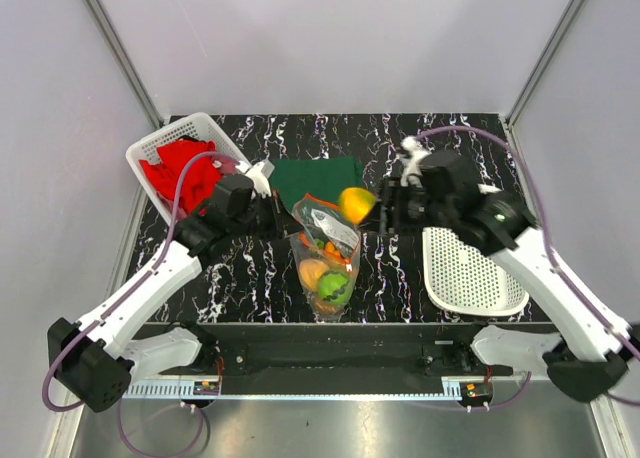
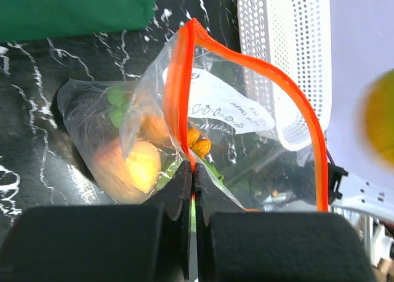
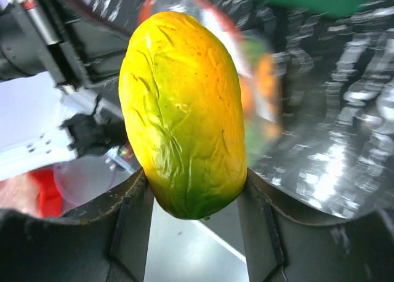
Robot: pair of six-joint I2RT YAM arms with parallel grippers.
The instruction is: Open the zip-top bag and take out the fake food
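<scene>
The clear zip-top bag (image 1: 328, 248) lies mid-table with its orange-red zip strip (image 2: 184, 79) open. Inside it are a peach-orange round fruit (image 1: 313, 273), a green piece (image 1: 335, 287) and small orange pieces (image 2: 198, 143). My left gripper (image 2: 194, 171) is shut on the bag's zip strip at its near edge and holds the mouth up. My right gripper (image 1: 378, 210) is shut on a yellow-orange and green fake fruit (image 3: 184, 109), which is out of the bag and just right of its mouth; it also shows from above (image 1: 356, 203).
A flat dark green cloth (image 1: 315, 181) lies behind the bag. A white basket (image 1: 170, 143) with a red cloth (image 1: 185, 173) stands at the back left. A white perforated tray (image 1: 468, 273) lies at the right under my right arm.
</scene>
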